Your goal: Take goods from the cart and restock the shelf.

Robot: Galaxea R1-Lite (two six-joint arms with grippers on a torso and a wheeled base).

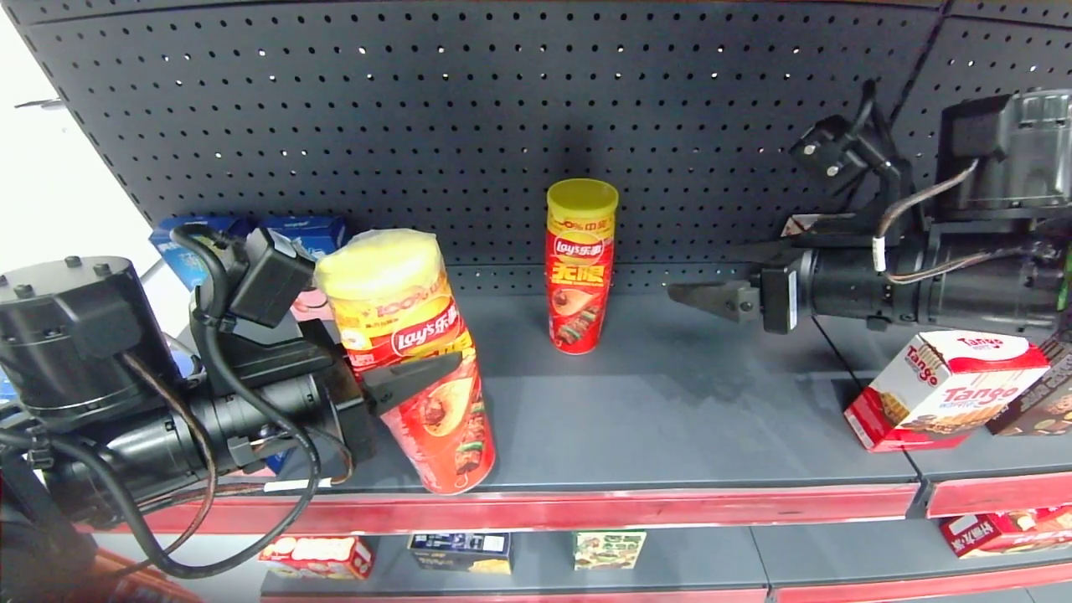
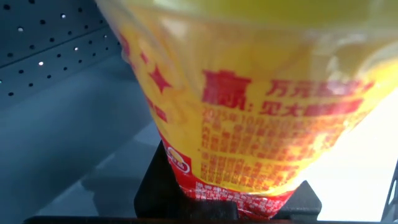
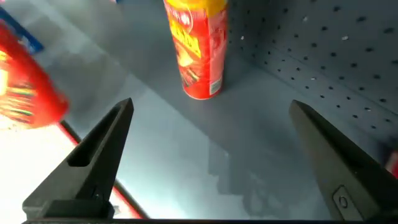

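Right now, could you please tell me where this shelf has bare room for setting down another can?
The shelf is bare in front of the standing can and rightward to the wafer box. The left is crowded by the gripped can and blue boxes.

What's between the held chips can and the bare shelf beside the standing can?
Nothing visible. The left gripper holds the chips can tilted at the shelf front edge; bare shelf runs from it to the standing can near the pegboard.

Standing can (image 3: pixel 198 50) (lid end) is cropped in the right wrist view.
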